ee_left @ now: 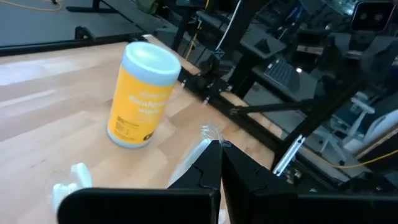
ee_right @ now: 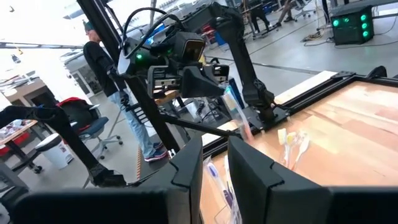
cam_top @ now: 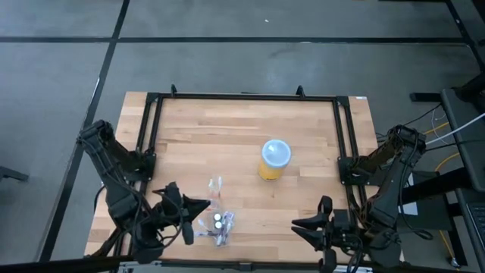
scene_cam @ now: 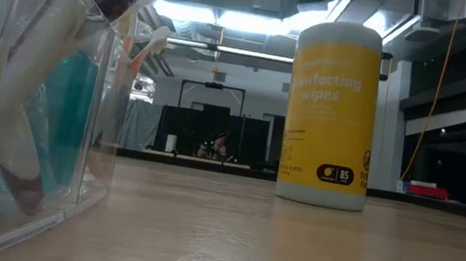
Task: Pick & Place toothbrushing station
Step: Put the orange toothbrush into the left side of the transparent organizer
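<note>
While upright, yellow cup (cam_top: 273, 161) beside pouch (cam_top: 216, 189)

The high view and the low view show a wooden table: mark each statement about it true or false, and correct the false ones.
1. The yellow canister with a pale-blue lid stands upright. True.
2. The left gripper is shut. True.
3. The yellow canister lies inside the clear plastic pouch. False: it stands apart from the pouch, on the bare wooden table.
4. The pouch holds toothbrushes and teal tubes. True.
5. The right gripper rests on the canister's lid. False: it hovers near the table's front edge, away from the canister.
</note>
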You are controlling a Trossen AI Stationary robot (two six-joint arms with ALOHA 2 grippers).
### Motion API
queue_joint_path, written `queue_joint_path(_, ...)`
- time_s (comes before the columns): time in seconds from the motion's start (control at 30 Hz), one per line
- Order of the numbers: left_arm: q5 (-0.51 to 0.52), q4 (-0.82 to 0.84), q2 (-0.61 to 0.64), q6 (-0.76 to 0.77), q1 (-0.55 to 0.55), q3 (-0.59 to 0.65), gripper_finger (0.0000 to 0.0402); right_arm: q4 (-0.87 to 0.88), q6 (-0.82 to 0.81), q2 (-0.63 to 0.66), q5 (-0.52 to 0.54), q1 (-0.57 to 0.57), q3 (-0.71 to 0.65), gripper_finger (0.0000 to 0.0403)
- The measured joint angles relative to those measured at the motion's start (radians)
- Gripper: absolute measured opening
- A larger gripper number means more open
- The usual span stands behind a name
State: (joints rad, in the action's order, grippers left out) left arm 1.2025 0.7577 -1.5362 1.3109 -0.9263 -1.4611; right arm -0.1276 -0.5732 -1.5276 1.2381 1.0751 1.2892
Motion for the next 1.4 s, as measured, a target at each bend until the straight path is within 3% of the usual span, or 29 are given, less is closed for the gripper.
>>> queue_joint_path(0.23, -0.084, 0.191, -0.047, 0.188, 0.006, 0.0, 0.0002, -0.005, -0.003, 0.0, 0.003, -0.001, 0.0, 0.0079)
queue_joint_path(0.47, -0.203, 0.333, -0.117, 0.388, 0.006, 0.0, 0.0002, -0.015, 0.003, 0.0, 0.077, 0.022, 0.0, 0.0079)
queue_joint_path(0.63, -0.224, 0.406, -0.164, 0.524, 0.006, 0.0, 0.0002, -0.02, 0.005, 0.0, 0.082, 0.027, 0.0, 0.0079)
queue_joint_path(0.93, -0.045, 0.397, -0.099, 0.447, -0.001, -0.054, 0.0002, -0.03, 0.005, 0.002, 0.082, 0.027, 0.0, 0.0079)
queue_joint_path(1.13, -0.11, 0.4, -0.076, 0.36, 0.021, -0.083, 0.0002, -0.029, 0.005, 0.002, 0.082, 0.027, 0.0, 0.0079)
queue_joint_path(1.27, -0.195, 0.416, -0.093, 0.359, 0.035, -0.083, 0.0002, -0.029, 0.009, 0.002, 0.082, 0.028, 0.0, 0.0079)
queue_joint_path(1.4, -0.203, 0.426, -0.099, 0.378, 0.033, -0.083, 0.0002, -0.029, 0.009, 0.002, 0.082, 0.028, 0.0, 0.0079)
